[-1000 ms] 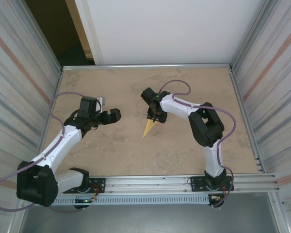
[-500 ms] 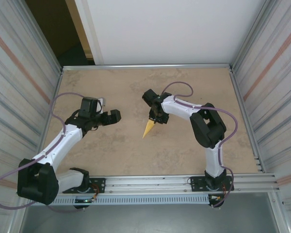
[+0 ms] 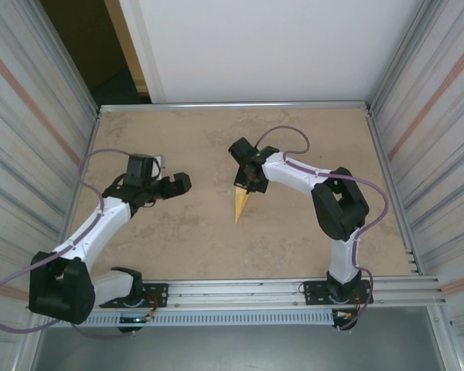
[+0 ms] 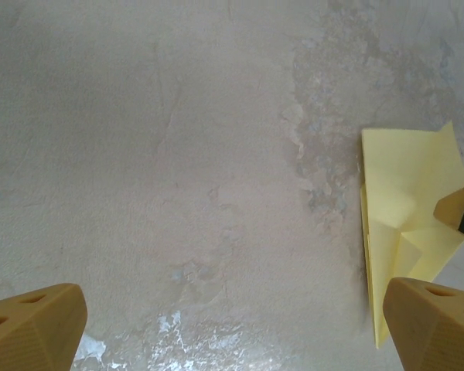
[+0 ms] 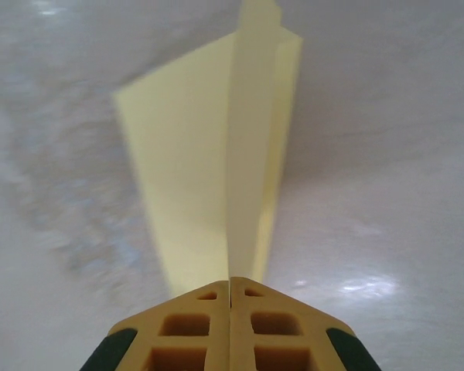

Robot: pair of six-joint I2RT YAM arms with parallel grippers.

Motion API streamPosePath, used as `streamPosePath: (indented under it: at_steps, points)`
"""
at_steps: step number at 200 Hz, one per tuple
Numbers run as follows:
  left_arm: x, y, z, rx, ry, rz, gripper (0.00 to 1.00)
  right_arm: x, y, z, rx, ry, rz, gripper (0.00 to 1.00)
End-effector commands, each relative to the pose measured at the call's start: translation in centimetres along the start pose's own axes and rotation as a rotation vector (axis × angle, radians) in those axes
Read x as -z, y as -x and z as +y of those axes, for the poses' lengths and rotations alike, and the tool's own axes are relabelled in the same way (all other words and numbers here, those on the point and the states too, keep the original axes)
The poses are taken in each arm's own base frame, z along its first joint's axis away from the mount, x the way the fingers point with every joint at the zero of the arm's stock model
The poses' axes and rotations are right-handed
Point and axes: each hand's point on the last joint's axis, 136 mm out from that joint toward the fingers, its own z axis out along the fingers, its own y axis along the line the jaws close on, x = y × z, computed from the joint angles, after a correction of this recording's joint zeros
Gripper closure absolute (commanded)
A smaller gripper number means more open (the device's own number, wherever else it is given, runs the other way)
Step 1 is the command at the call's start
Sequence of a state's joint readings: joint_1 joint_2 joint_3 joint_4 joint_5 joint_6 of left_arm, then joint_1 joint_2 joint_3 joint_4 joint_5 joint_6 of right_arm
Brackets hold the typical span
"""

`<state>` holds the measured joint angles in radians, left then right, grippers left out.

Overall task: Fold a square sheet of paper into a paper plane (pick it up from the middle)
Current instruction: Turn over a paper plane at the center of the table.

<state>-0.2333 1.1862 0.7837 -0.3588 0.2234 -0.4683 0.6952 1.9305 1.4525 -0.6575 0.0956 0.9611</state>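
Note:
The square sheet of paper now stands folded into the paper plane (image 3: 240, 204), a narrow pale yellow dart whose tip points toward the near edge. My right gripper (image 3: 246, 185) is shut on its wide rear end. In the right wrist view the pressed-together fingertips (image 5: 230, 282) pinch the central fold of the plane (image 5: 216, 178), and its wings spread away ahead. My left gripper (image 3: 179, 184) hovers open to the left of the plane, apart from it. In the left wrist view its fingers (image 4: 35, 325) stand wide, with the plane (image 4: 406, 224) at the right edge.
The tan mottled table (image 3: 178, 239) is walled by metal panels (image 3: 31, 154) left and right and a white board (image 3: 263, 46) at the back. A rail (image 3: 240, 290) carrying both arm bases runs along the near edge.
My right gripper has shut on the plane's rear end. The plane has swung a little right, so its tip points more squarely toward the near edge. The left arm has stayed put.

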Motion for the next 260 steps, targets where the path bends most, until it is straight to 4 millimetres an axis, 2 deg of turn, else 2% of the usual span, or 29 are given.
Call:
streamPosePath:
  at_steps: [1, 15, 34, 78, 130, 173, 198, 238, 260]
  points:
    - [-0.4, 0.3, 0.5, 0.110, -0.058, -0.009, 0.01, 3.2, 0.9, 5.0, 0.164, 0.254, -0.016, 1.00]
    - [-0.8, 0.3, 0.8, 0.167, -0.101, -0.007, 0.01, 4.1, 0.4, 7.5, 0.250, 0.393, 0.011, 1.00]
    - [-1.2, 0.1, 0.9, 0.206, -0.131, 0.004, 0.02, 5.0, -0.3, 9.6, 0.322, 0.546, 0.042, 1.00]
    - [-2.2, -0.3, 0.8, 0.250, -0.157, 0.028, 0.04, 3.6, -1.4, 10.1, 0.286, 0.734, 0.145, 1.00]
    - [-4.5, -2.5, 0.1, 0.290, -0.188, 0.096, 0.11, -0.2, -2.2, 7.5, 0.249, 0.724, 0.202, 1.00]
    - [-6.5, -4.6, -1.8, 0.276, -0.202, 0.175, 0.20, -1.5, -1.5, 4.9, 0.199, 0.685, 0.189, 1.00]
    - [-7.7, -5.5, -3.1, 0.264, -0.209, 0.217, 0.26, -2.1, -1.2, 3.6, 0.171, 0.657, 0.181, 0.97]
    - [-9.7, -6.1, -6.0, 0.233, -0.250, 0.266, 0.34, -2.9, -1.0, 2.3, 0.134, 0.624, 0.175, 0.92]
    - [-10.6, -6.1, -7.1, 0.221, -0.260, 0.287, 0.44, -3.1, -1.0, 1.9, 0.122, 0.625, 0.173, 0.92]
